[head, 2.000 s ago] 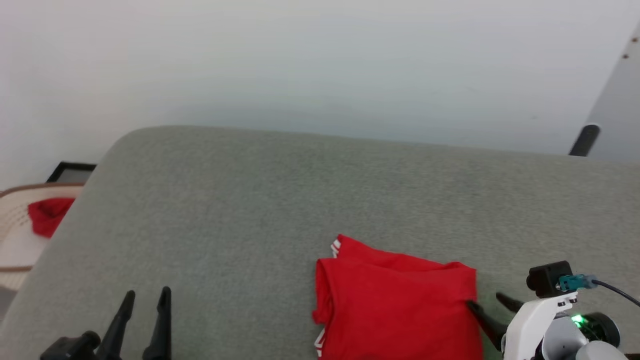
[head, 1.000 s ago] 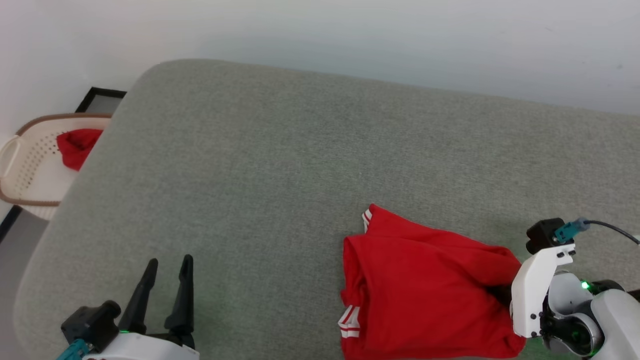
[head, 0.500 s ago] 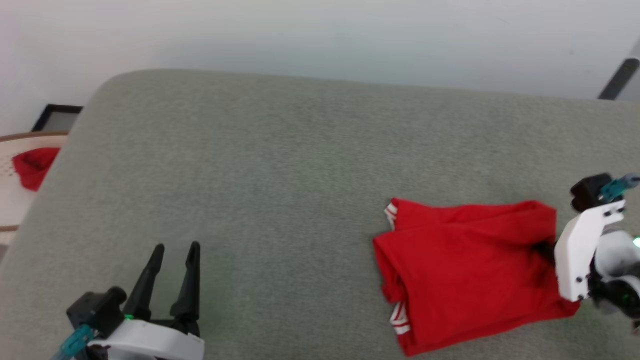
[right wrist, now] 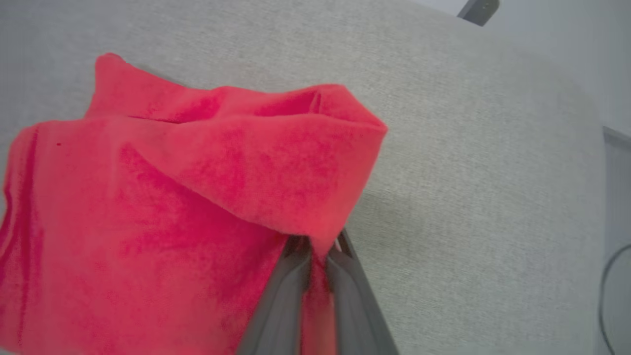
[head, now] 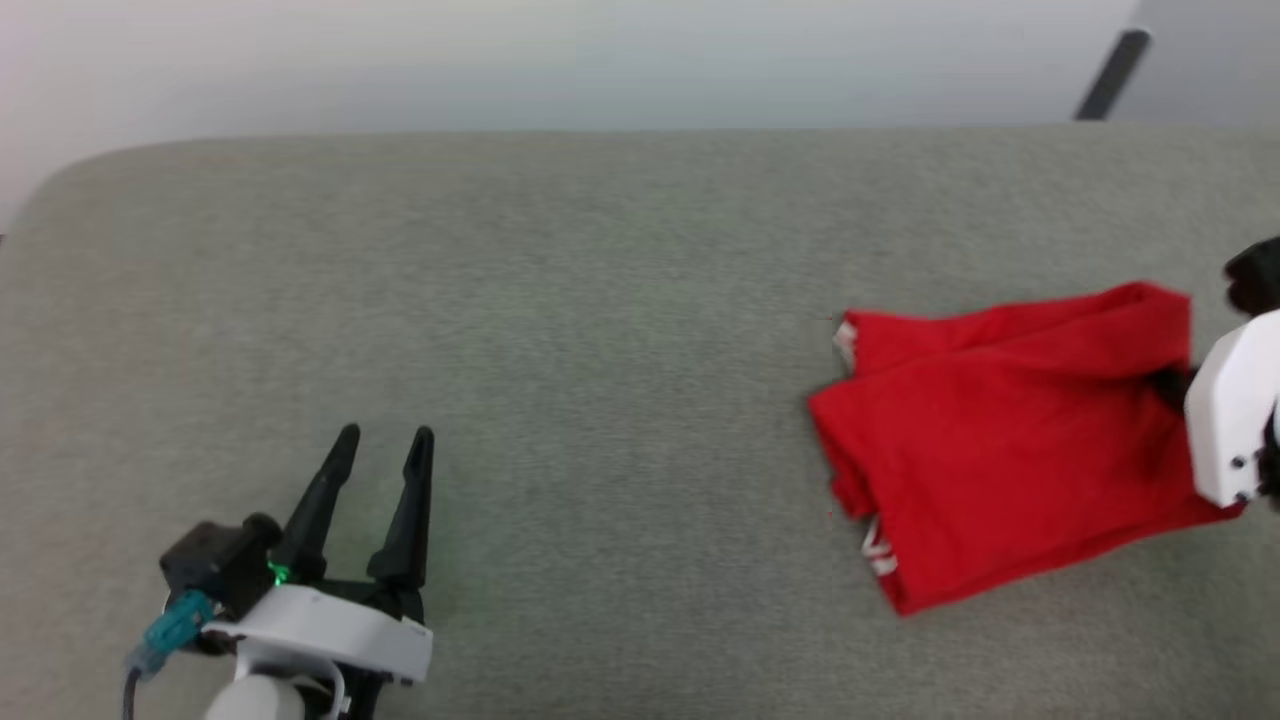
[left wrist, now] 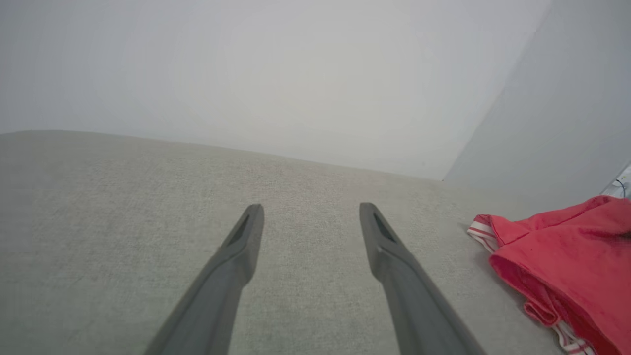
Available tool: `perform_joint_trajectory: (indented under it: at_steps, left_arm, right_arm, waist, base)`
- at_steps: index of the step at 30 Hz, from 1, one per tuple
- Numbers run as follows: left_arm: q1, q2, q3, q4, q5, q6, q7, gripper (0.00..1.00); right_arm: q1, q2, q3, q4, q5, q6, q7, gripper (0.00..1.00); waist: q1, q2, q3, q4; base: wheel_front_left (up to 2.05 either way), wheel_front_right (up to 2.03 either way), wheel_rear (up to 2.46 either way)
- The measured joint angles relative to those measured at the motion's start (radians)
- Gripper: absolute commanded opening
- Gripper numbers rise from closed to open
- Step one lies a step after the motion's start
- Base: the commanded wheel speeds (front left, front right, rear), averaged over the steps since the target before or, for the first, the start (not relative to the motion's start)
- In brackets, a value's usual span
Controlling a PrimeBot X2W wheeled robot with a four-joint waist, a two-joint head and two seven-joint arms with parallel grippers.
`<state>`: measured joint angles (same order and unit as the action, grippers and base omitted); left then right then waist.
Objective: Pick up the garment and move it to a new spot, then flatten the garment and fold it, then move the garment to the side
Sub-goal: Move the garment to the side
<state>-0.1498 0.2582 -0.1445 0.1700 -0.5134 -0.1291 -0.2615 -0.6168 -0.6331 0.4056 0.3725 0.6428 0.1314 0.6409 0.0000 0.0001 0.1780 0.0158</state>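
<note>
On cushion (head: pixel 600 300), garment (head: pixel 1000 440) right (left gripper (head: pixel 386 432) opposite).

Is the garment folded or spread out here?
Folded, loosely: the garment lies doubled in layers on the grey cushion, striped trim at one edge, a corner pinched by the right gripper.

The right gripper (right wrist: pixel 319 242) has its fingertips partly hidden under a fold of the garment (head: pixel 1000 430); its white wrist (head: pixel 1235 410) runs off the head view's right edge. The left wrist view's right edge cuts the garment.

Head overhead, wrists low, shared garment (head: pixel 1010 440)
</note>
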Motion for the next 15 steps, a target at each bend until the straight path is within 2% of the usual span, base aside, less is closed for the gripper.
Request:
perform_joint_trajectory:
  at_steps: [15]
  left_arm:
    - [-0.102, 0.045, -0.054, -0.016, 0.012, 0.0, 0.0, 1.0]
  right_arm:
    - [-0.2, -0.136, 0.11, 0.141, 0.007, 0.0, -0.187, 0.0]
  waist:
    - [0.0, 0.0, 0.118, -0.143]
  base:
    - [0.0, 0.0, 0.0]
